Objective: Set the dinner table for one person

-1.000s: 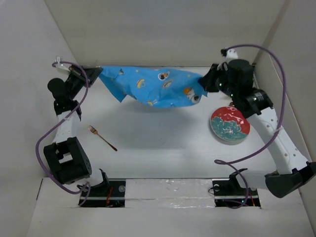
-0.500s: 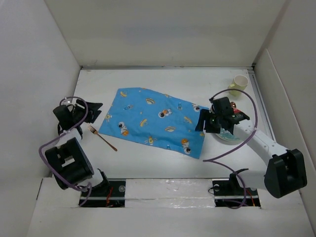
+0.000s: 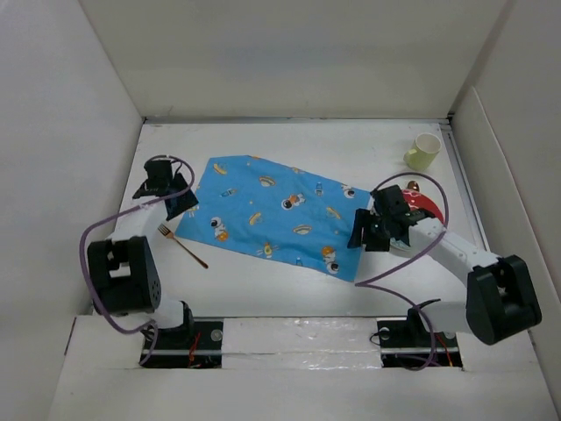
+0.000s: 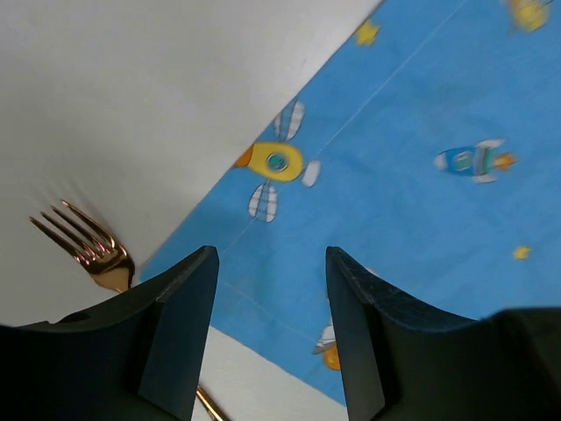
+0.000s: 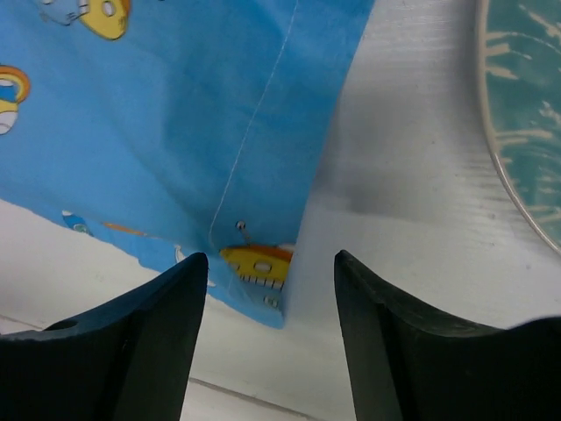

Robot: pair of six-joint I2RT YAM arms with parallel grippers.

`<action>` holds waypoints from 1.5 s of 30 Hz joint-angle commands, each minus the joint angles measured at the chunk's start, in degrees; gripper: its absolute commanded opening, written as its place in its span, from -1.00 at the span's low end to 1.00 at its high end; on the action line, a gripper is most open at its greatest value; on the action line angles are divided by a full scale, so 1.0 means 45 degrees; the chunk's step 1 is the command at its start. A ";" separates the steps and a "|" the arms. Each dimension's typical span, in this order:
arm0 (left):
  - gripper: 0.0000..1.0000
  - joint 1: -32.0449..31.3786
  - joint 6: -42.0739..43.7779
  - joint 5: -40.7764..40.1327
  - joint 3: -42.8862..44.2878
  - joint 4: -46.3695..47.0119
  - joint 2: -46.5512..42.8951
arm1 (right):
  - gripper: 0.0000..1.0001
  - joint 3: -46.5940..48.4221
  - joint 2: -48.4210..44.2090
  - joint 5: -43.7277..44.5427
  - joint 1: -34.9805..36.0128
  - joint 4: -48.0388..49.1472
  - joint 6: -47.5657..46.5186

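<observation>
A blue cloth (image 3: 273,215) printed with small cartoon figures lies flat in the middle of the white dinner table (image 3: 263,289). My left gripper (image 3: 182,203) hovers open over the cloth's left corner (image 4: 263,263), holding nothing. A copper fork (image 3: 181,245) lies just left of that corner; its tines (image 4: 83,241) show in the left wrist view. My right gripper (image 3: 361,232) stands open over the cloth's right edge (image 5: 298,263), empty. A red and teal plate (image 3: 427,207) lies under the right arm, with its rim (image 5: 508,167) in the right wrist view.
A pale yellow cup (image 3: 423,151) stands at the back right. White upright panels (image 3: 105,132) wall in the table at the left, back and right. Purple cables loop from both arms above the surface.
The cloth, held up at the back by both shut grippers a second ago, now lies spread flat. Both grippers let go and opened, and both arms have drawn back toward the near side.
</observation>
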 commanded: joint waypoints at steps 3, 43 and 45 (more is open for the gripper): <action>-0.01 -0.0767 0.0710 -0.0982 0.1161 -0.1355 0.1805 | -0.05 0.0973 0.1991 -0.0712 -0.0087 0.1766 0.0165; -0.11 -0.0397 -0.1730 -0.1997 0.0028 -0.1217 0.0458 | 0.05 0.1932 0.1762 0.0947 -0.0965 0.2882 0.0830; -0.11 -0.0397 -0.1830 -0.2095 0.0030 -0.1257 0.0889 | 0.08 0.1932 0.2075 0.1123 -0.0966 0.2823 0.0810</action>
